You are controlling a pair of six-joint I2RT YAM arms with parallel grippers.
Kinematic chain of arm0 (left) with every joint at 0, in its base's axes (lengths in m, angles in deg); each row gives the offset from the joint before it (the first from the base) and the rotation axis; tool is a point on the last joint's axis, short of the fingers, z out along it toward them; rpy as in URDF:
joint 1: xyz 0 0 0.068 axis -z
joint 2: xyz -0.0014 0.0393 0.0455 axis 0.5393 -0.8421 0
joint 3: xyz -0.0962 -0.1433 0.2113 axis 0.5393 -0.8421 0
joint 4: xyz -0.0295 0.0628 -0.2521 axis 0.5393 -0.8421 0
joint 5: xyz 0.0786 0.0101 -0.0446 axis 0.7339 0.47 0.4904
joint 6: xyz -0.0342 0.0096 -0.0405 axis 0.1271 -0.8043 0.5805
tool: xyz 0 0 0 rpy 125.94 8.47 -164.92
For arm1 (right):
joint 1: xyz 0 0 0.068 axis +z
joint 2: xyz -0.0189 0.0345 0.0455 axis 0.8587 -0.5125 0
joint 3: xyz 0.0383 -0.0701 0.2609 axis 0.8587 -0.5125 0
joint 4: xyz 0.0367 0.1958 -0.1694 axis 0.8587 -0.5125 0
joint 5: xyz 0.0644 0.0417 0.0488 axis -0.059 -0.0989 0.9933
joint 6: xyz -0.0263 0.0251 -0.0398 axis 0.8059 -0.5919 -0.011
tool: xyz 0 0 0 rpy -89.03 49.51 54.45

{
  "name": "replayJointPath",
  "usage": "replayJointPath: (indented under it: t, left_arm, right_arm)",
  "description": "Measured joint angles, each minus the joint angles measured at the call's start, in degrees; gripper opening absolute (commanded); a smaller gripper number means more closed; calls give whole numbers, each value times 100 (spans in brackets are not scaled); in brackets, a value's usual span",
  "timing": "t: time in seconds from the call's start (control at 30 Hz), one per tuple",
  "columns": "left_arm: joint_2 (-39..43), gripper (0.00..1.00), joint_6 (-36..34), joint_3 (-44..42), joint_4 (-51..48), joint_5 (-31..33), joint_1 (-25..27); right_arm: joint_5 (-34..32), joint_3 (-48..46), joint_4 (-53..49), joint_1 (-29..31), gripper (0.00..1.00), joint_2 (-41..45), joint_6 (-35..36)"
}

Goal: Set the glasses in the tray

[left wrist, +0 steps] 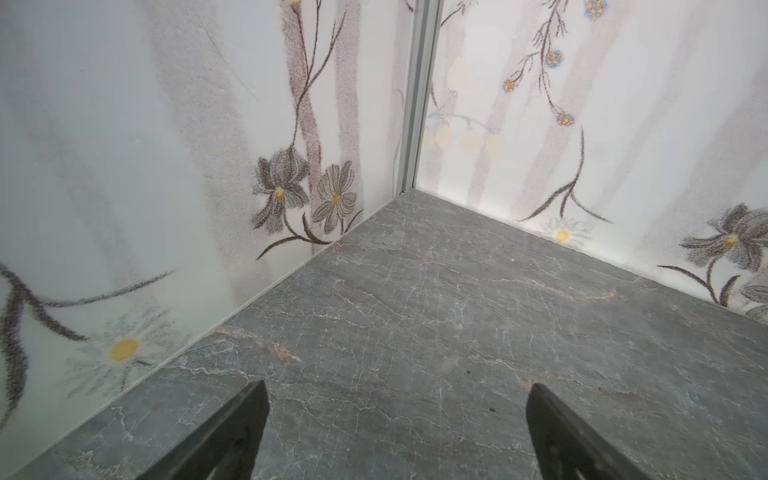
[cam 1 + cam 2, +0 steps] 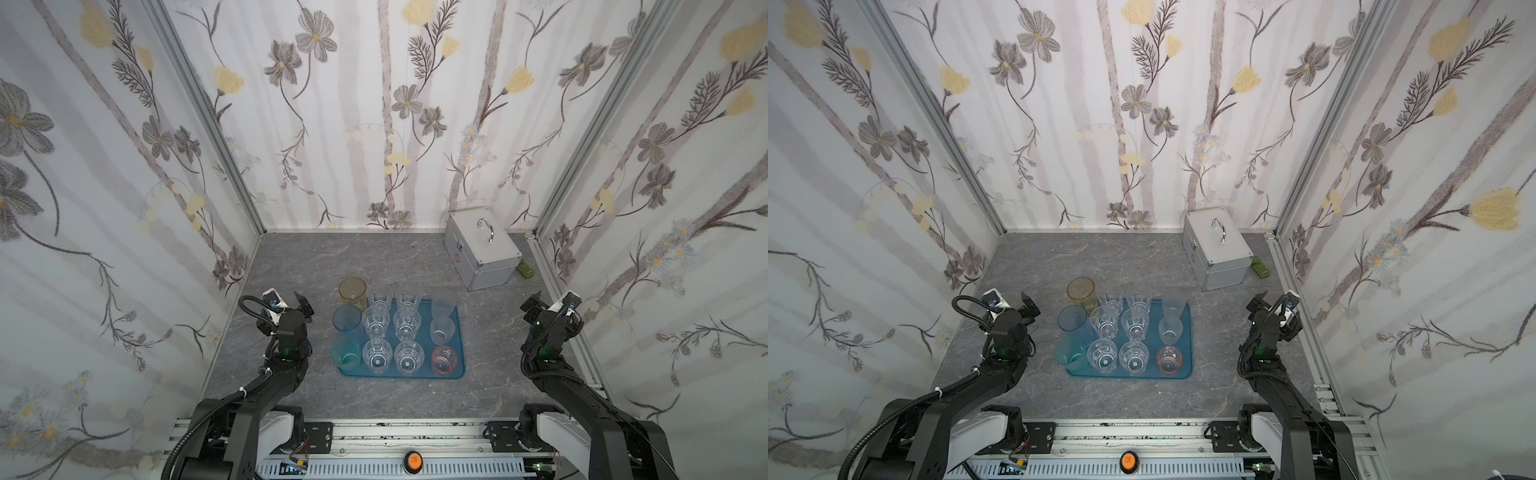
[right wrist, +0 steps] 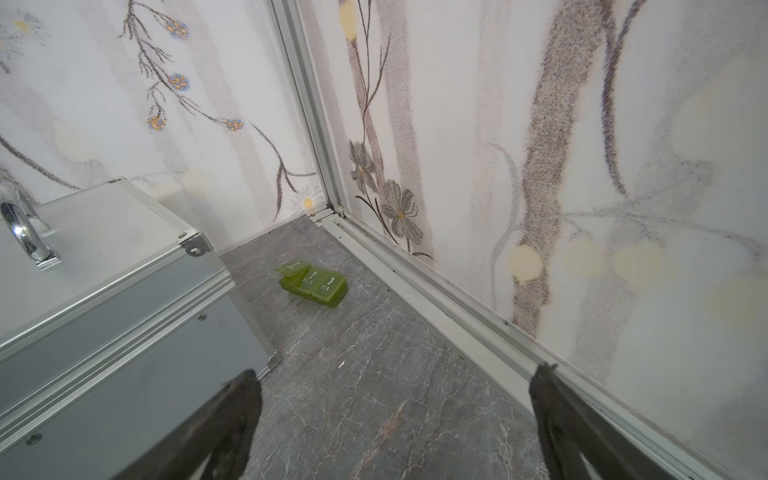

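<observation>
The clear glasses (image 2: 377, 358) are glossy, faceted and see-through; the frosted glasses (image 2: 443, 305) look matt and cloudy. The tray (image 2: 428, 372) is smooth teal plastic. The table (image 1: 415, 332) is grey, marble-veined, matt. The case (image 3: 104, 232) is brushed silver metal, its handle (image 3: 20, 232) mirror-bright chrome; the pill box (image 3: 316, 284) is translucent green plastic

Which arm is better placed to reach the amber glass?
Probably the left: the left pincer, open, sits nearest the amber glass, while the right pincer is beyond the whole tray.
</observation>
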Motion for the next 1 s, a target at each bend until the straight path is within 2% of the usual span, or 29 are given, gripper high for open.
replayJointPath:
  t: [0.17, 0.37, 0.47, 0.8, 1.0]
  left_arm:
    - [-511, 100, -33, -107, 769, -330, -140]
    - [-1537, 100, -144, -35, 1657, -658, -201]
    - [-1888, 100, -166, 11, 2002, -787, -249]
    - [-2026, 100, -186, 48, 2391, -1073, -295]
    - [-2146, 100, -243, 166, 2398, -1322, -310]
  right_arm:
    - [319, 70, 415, 2, 100, -448, 20]
    - [577, 120, 1126, 2, 100, -966, 37]
    - [734, 256, 1145, 20, 100, -1102, 87]
    - [994, 251, 1447, 70, 100, -1152, 236]
    - [1513, 131, 1895, 275, 100, -1423, 656]
